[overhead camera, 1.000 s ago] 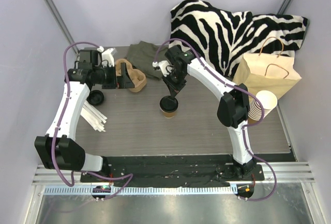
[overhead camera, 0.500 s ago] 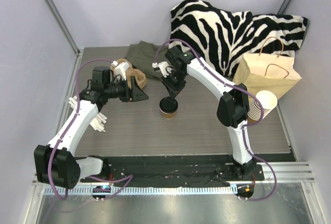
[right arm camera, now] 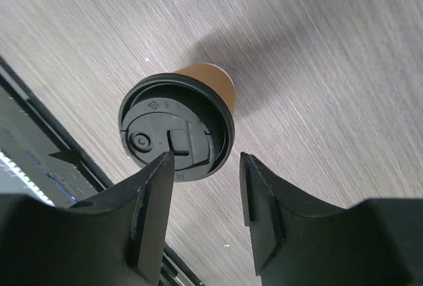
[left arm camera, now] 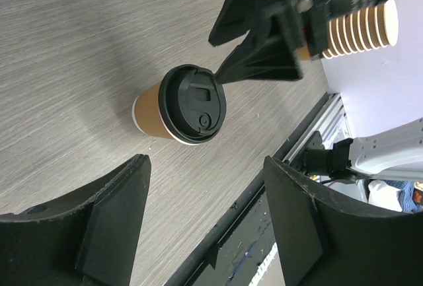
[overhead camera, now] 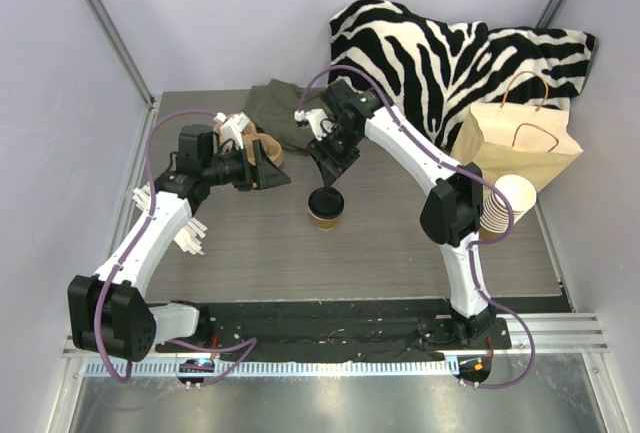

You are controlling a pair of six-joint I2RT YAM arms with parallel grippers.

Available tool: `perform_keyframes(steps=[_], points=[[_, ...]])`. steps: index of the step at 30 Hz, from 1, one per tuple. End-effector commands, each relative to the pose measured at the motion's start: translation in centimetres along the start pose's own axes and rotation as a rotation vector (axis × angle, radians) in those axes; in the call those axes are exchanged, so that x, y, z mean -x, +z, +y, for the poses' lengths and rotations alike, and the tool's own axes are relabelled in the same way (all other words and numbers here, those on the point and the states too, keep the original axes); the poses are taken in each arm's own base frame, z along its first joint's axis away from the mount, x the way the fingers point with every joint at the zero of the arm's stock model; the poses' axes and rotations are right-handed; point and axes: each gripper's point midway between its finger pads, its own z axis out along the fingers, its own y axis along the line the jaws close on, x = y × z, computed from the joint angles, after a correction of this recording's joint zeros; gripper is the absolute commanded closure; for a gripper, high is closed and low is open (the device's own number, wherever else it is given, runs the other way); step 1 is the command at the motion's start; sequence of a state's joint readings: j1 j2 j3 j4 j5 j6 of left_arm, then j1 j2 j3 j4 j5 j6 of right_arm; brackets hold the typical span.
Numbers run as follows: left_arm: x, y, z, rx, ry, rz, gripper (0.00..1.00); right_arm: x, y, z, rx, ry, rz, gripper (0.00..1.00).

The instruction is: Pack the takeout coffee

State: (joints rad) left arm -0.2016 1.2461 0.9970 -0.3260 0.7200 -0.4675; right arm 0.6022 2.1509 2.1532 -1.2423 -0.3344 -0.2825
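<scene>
The takeout coffee (overhead camera: 325, 207) is a small brown paper cup with a black lid, standing upright mid-table. My right gripper (overhead camera: 329, 169) hovers just above and behind its lid, open, with nothing between its fingers. In the right wrist view the lidded takeout coffee (right arm camera: 177, 129) sits just past my right gripper (right arm camera: 206, 160), and one fingertip overlaps the lid's edge. My left gripper (overhead camera: 277, 174) points at the cup from the left, open and empty, a short gap away. Seen from the left wrist, the takeout coffee (left arm camera: 180, 105) lies ahead of my left gripper (left arm camera: 206, 167).
A kraft paper bag (overhead camera: 516, 141) with handles stands at the back right, and a stack of lidless brown cups (overhead camera: 504, 205) lies in front of it. Zebra-print fabric (overhead camera: 450, 53) and an olive cloth (overhead camera: 280, 103) lie at the back. White sticks (overhead camera: 186, 234) lie at the left.
My right gripper has opened and lifted slightly off the cup's lid. My left arm has swung from the far left toward the cup.
</scene>
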Motion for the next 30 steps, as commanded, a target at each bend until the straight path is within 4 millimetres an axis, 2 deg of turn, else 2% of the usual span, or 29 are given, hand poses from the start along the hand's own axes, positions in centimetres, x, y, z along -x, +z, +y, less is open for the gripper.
perform_keyframes(steps=[1, 2, 4, 5, 7, 8, 9, 10, 11, 12, 13, 14, 15, 18, 23, 27, 29, 30], points=[[1.0, -0.4, -1.4, -0.054, 0.044, -0.029, 0.27, 1.9, -6.4, 0.1, 0.047, 0.006, -0.171, 0.50], [0.8, -0.4, -1.4, -0.060, 0.043, -0.021, 0.27, 2.0, -7.2, 0.4, 0.120, 0.028, -0.206, 0.52], [0.6, -0.1, -1.5, -0.063, 0.049, -0.013, 0.30, 1.3, -7.0, 1.0, 0.212, 0.073, -0.216, 0.57], [0.5, 0.0, -1.6, -0.064, 0.053, -0.010, 0.31, 0.9, -7.1, 2.0, 0.306, 0.104, -0.231, 0.62], [0.1, 0.5, -1.9, -0.070, 0.057, 0.008, 0.33, 1.7, -7.0, 2.7, 0.375, 0.147, -0.280, 0.69], [0.0, 0.7, -2.0, -0.075, 0.056, 0.016, 0.34, 1.1, -6.0, 3.6, 0.446, 0.198, -0.272, 0.71], [-0.3, 1.1, -2.0, -0.075, 0.051, 0.027, 0.35, 2.4, -6.6, 3.6, 0.461, 0.172, -0.353, 0.73], [-0.5, 1.3, -2.3, -0.083, 0.055, 0.037, 0.35, 2.6, -6.5, 4.1, 0.496, 0.243, -0.358, 0.76], [-0.7, 1.5, -2.3, -0.083, 0.056, 0.042, 0.36, 1.8, -5.4, 4.5, 0.544, 0.300, -0.338, 0.78], [-0.8, 1.6, -2.4, -0.085, 0.059, 0.044, 0.37, 3.1, -5.7, 4.4, 0.546, 0.284, -0.407, 0.80], [-1.0, 1.9, -2.6, -0.089, 0.061, 0.052, 0.37, 3.2, -5.5, 4.5, 0.567, 0.349, -0.405, 0.85], [-1.0, 2.1, -2.7, -0.090, 0.065, 0.053, 0.38, 2.3, -4.4, 4.6, 0.585, 0.402, -0.386, 0.87], [-1.0, 2.2, -2.7, -0.089, 0.068, 0.054, 0.39, 3.0, -4.3, 4.4, 0.585, 0.388, -0.432, 0.89], [-1.2, 2.9, -2.5, -0.078, 0.070, 0.061, 0.44, 2.3, -2.9, 4.2, 0.585, 0.474, -0.430, 0.99], [-1.8, 4.2, -2.3, -0.062, 0.079, 0.096, 0.53, 0.6, -0.4, 4.1, 0.559, 0.536, -0.393, 0.99], [-2.6, 4.9, -1.2, 0.024, 0.112, 0.147, 0.62, -0.6, 1.4, 3.6, 0.543, 0.580, -0.353, 0.99], [-2.3, 5.0, -1.3, 0.056, 0.187, 0.158, 0.65, -1.2, 2.0, 3.5, 0.539, 0.598, -0.338, 0.99], [-2.9, 5.1, -0.8, 0.086, 0.193, 0.188, 0.67, -1.4, 2.3, 3.5, 0.538, 0.606, -0.329, 0.99]])
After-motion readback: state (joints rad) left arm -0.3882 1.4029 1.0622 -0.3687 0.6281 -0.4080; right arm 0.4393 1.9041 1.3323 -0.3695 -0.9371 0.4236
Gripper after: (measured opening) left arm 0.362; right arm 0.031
